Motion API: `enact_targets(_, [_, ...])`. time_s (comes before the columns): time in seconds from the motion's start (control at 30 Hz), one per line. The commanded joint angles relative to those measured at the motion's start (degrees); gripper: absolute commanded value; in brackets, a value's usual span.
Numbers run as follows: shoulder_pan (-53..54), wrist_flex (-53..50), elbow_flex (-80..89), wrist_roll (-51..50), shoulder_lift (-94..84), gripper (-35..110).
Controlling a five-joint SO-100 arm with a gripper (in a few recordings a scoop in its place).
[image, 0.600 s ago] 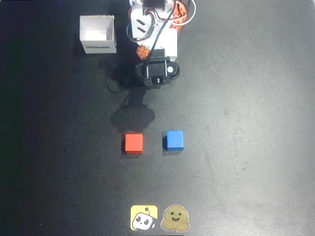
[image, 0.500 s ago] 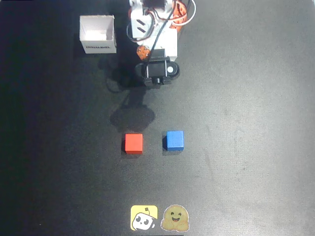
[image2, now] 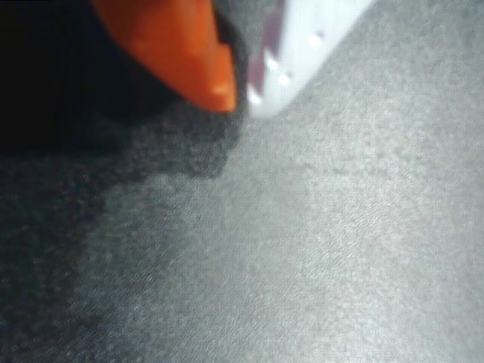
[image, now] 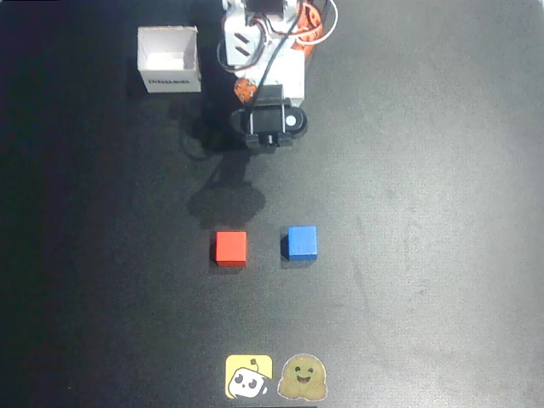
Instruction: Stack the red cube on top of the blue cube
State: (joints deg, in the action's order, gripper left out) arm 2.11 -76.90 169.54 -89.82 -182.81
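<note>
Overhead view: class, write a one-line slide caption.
Red cube and blue cube sit apart on the black table, unstacked; the gripper holds nothing.

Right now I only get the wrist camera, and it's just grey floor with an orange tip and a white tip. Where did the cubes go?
Observer: In the overhead view the red cube sits on the dark table, well below the arm.
Operator: And the blue one?
Observer: The blue cube is to the right of the red one, with a gap between them.
Operator: Is anything else near my arm?
Observer: A white open box stands to the left of the arm's base, at the top of the overhead view.
</note>
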Motion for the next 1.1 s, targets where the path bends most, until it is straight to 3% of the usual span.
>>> enact_targets(0.0, [0.35,-0.26,-0.26,0.09,-0.35,0])
enact_targets(1.07, [-0.26,-0.18,-3.78,-0.09,1.76,0])
